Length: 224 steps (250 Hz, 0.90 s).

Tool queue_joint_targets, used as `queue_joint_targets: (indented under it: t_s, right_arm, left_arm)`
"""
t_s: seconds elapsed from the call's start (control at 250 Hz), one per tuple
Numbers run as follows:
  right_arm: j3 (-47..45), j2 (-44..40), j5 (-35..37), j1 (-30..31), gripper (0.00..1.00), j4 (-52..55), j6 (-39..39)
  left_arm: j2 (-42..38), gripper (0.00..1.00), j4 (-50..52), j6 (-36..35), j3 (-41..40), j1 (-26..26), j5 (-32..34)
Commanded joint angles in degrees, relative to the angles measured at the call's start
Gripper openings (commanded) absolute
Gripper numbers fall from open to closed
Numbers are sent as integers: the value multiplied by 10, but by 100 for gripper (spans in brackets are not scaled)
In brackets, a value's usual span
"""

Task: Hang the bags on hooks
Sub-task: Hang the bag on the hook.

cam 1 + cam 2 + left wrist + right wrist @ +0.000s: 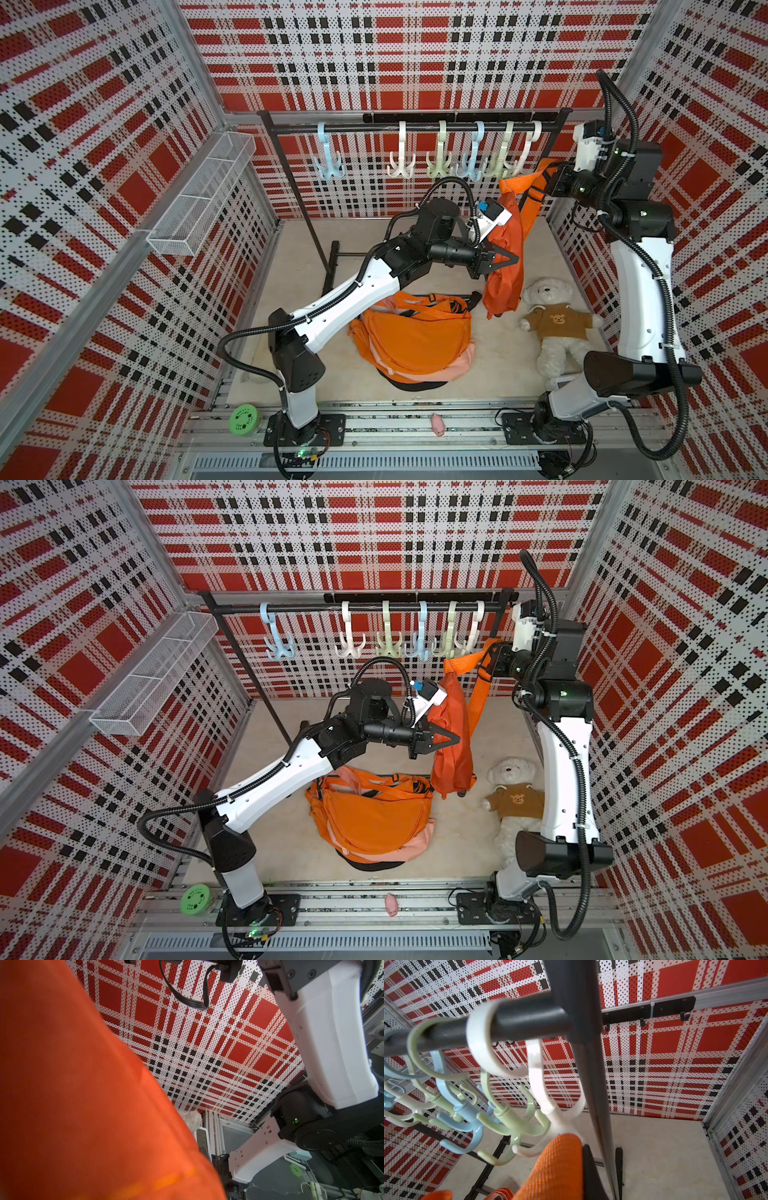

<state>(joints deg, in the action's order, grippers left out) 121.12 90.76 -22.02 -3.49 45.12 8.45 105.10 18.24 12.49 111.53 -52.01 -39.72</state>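
Bag (507, 232) lifted clear of floor (357, 232), hung by strap (524, 181) clamped in closed right gripper (547, 174), just below white hook (556, 1113) at rail (374, 129) end. Left gripper (509, 259) closed against bag body; pinch unconfirmed. Strap not yet seen over prong; hooking, release left.

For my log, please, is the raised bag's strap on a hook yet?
Seemingly not: the strap lies just below the white hook, clamped in the right gripper.
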Motion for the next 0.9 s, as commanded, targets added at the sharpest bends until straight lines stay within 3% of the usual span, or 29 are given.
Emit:
queue_joint_targets:
  t_s: [0.0,0.44,0.652,0.893]
  right_arm:
    - [-9,-5,-11,1,2,-13,-12]
    - [12,15,-6,0,15,-9,-36]
    - [57,43,-23,0,14,13,-40]
    - [52,32,-3,0,35,28,-52]
  left_arm:
    - [15,0,17,-8,26,-7,3]
    - [3,0,-12,13,6,-5,24]
    - [-5,0,-33,28,-2,2,30]
    - [-15,0,-37,34,-9,8,42]
